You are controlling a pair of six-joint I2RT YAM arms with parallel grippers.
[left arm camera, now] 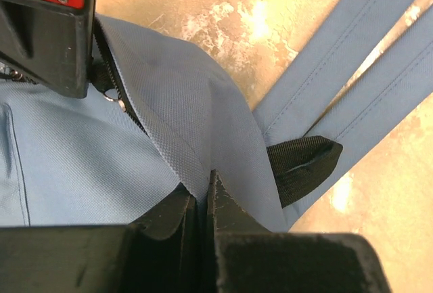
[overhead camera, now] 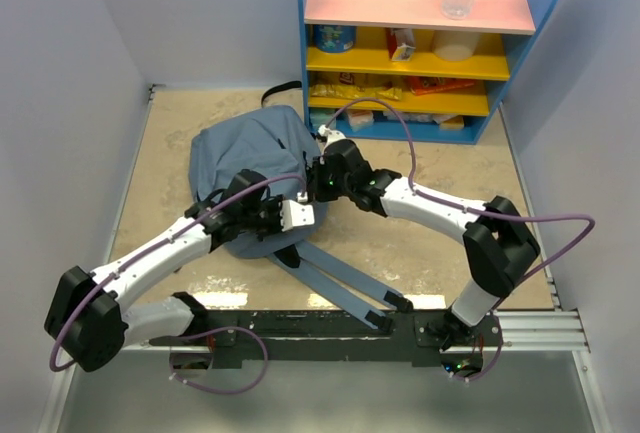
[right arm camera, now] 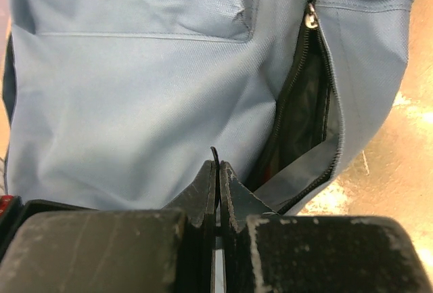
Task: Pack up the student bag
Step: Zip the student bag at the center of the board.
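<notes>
Student bag (overhead camera: 250, 148) dead ahead of both tools, long axis running away; left gripper (left arm camera: 203, 188) pinching its fabric fold, right gripper (right arm camera: 218, 171) closed tight just left of zip opening (right arm camera: 304, 117)

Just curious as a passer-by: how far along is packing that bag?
Done: the zip on the student bag is partly open. In hand: the left fingers pinch a fold of its fabric; the right fingers are shut beside the opening. Left: contents can't be seen; zip not closed.
</notes>
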